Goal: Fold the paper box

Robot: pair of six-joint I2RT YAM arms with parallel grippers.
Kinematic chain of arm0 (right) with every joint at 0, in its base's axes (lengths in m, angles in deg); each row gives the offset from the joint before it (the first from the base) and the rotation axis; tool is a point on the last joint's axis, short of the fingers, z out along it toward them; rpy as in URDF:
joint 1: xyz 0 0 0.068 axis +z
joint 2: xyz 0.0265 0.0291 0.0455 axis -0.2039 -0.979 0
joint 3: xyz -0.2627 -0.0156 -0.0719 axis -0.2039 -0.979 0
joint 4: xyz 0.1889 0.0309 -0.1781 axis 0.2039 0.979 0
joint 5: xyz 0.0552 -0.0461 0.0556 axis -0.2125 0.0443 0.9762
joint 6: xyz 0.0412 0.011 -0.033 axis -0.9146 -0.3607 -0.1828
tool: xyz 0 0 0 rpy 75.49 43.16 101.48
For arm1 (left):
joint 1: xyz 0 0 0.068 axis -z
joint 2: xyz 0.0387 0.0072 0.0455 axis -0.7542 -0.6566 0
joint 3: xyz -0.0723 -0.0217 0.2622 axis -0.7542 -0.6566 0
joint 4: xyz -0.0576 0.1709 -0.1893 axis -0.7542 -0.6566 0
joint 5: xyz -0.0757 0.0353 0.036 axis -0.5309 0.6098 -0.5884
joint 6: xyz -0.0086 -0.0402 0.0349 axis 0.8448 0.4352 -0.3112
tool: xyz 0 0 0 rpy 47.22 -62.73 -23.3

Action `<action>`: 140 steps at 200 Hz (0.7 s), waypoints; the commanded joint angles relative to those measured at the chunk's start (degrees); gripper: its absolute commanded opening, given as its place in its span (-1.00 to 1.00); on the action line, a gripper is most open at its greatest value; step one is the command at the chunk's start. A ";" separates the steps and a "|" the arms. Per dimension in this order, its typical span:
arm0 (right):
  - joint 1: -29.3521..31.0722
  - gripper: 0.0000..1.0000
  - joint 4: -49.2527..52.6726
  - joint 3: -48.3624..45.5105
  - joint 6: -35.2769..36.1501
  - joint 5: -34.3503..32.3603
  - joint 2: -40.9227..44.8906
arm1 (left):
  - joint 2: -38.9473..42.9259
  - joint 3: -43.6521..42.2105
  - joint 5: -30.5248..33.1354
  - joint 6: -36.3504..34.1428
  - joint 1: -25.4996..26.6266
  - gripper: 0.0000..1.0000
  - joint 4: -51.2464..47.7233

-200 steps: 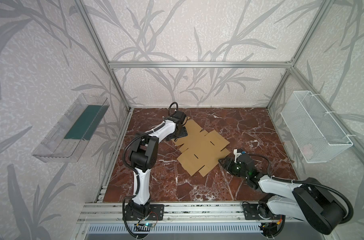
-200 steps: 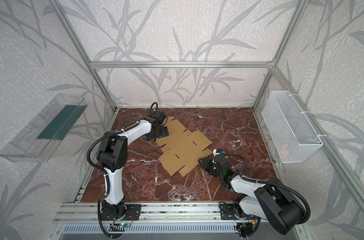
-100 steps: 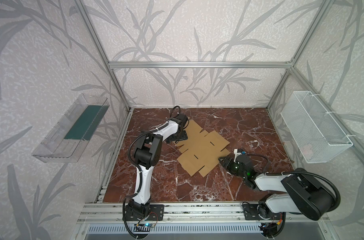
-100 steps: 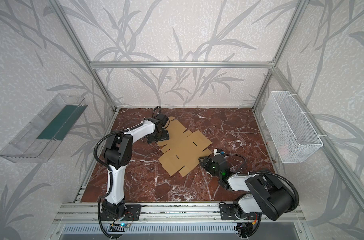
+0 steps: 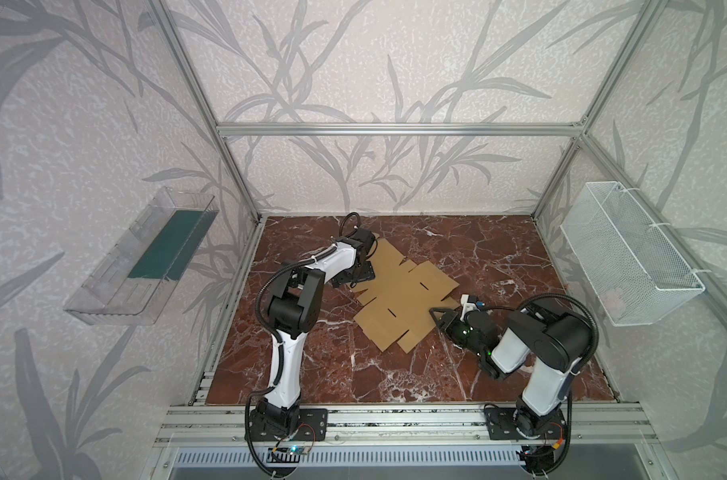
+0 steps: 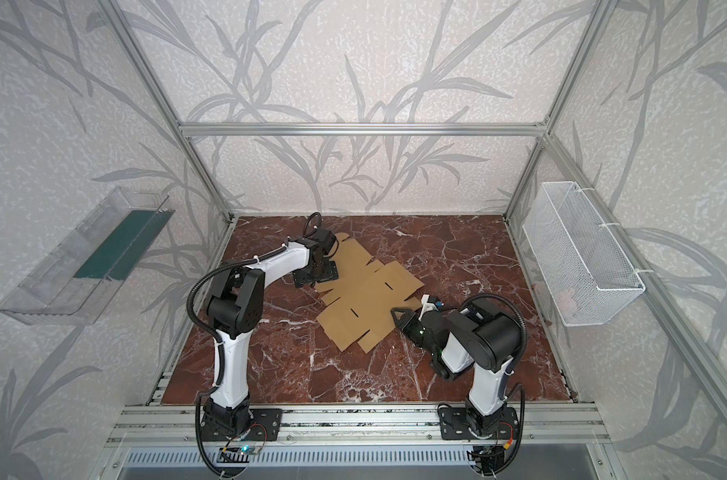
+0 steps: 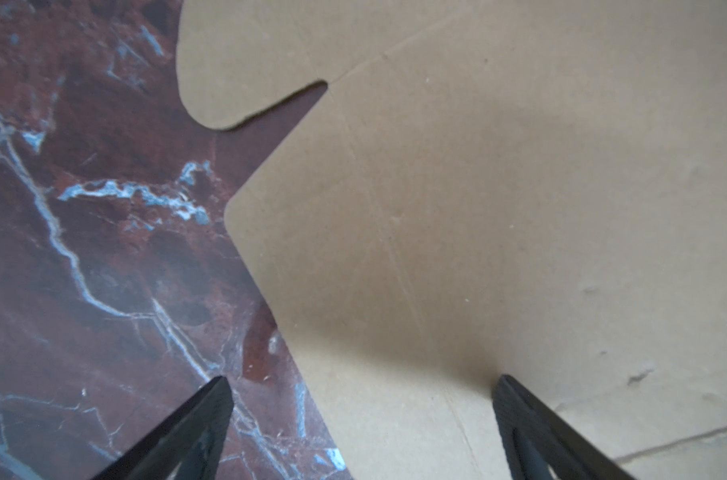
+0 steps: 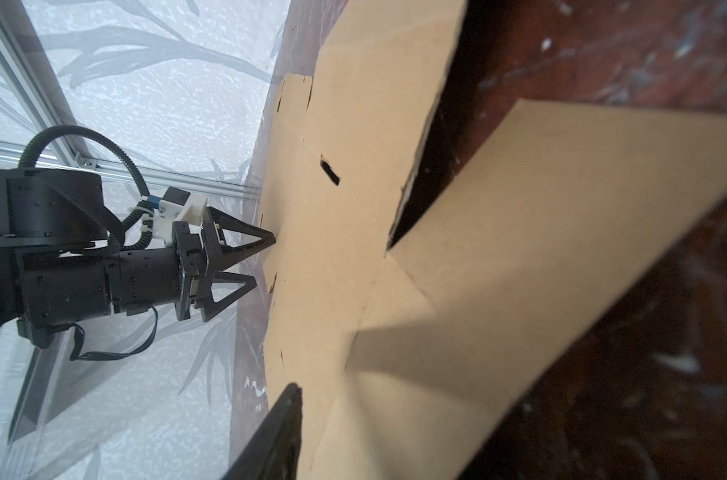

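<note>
Box (image 5: 403,297) flat mid table (image 5: 519,257), between both arms. Tan, unprinted, die-cut flaps, slits showing. Left gripper (image 5: 355,276) at far-left edge, spread wide, holding nothing: one finger (image 7: 511,399) over cardboard, other over table. Right gripper (image 5: 435,313) at near-right edge; flap (image 8: 561,208) there raised off table. Whether it is clamped on flap: cannot tell.

Table (image 5: 519,257): the far right corner and the middle of the near edge are bare and passable. The flat paper box (image 5: 399,303) blocks the centre. The left pincer (image 7: 363,379), jaws wide, straddles its far-left edge. The right pincer (image 5: 434,311) stands at its corner toward the right edge, beside a raised flap.
</note>
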 commanded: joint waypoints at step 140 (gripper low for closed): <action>3.57 -1.00 55.03 11.55 26.73 -8.50 43.26 | 14.32 1.25 0.75 -2.45 0.41 0.98 -3.27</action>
